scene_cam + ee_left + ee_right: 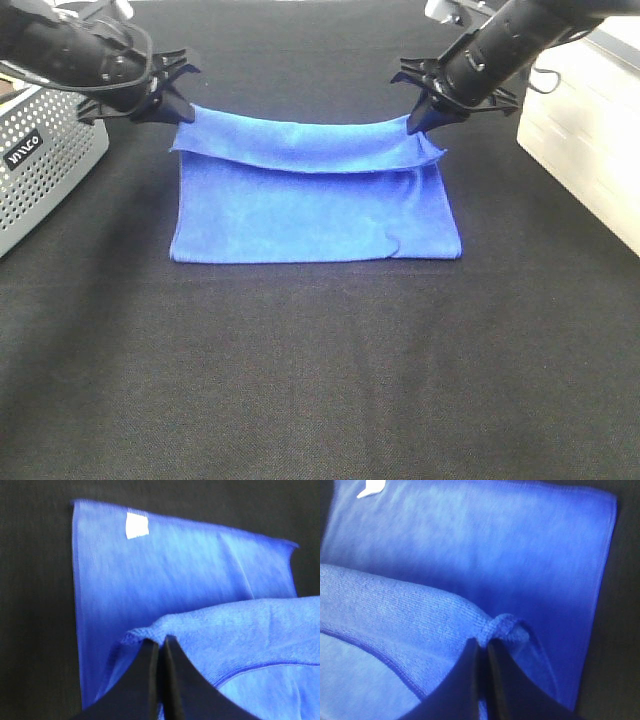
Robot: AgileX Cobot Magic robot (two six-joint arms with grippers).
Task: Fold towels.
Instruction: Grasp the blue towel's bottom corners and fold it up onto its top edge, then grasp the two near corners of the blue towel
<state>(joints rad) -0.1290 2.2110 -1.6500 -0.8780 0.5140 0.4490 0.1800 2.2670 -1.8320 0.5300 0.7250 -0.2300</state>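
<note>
- A bright blue towel point(315, 215) lies near the middle of the black-covered bench point(320, 390), with its long sides running across the exterior high view.
- The near part of the towel rests flat on the bench. The far edge is held up off the surface at both far corners. It sags in a shallow band between them and overhangs the flat layer below.
- The left claw point(184, 112) reaches in from the left of the exterior view and is clamped on the far left corner of the towel. In the left wrist view its two dark fingers point(142, 680) press together, with a bunched fold of cloth caught at their tips.
- The right claw point(416, 124) comes in from the right and is clamped on the far right corner. In the right wrist view its fingers point(512, 690) are closed on a small knot of blue fabric.
- The two claws sit at about the same height, well apart, one at each end of the raised edge.
- A small white tag point(137, 525) shows on the flat layer in both wrist views, close to one corner. It is hidden behind the raised cloth in the exterior view.
- A grey perforated basket point(45, 165) stands at the left edge of the bench, apart from the towel.
- A pale box point(585, 140) stands at the right edge, also apart from the towel.
</note>
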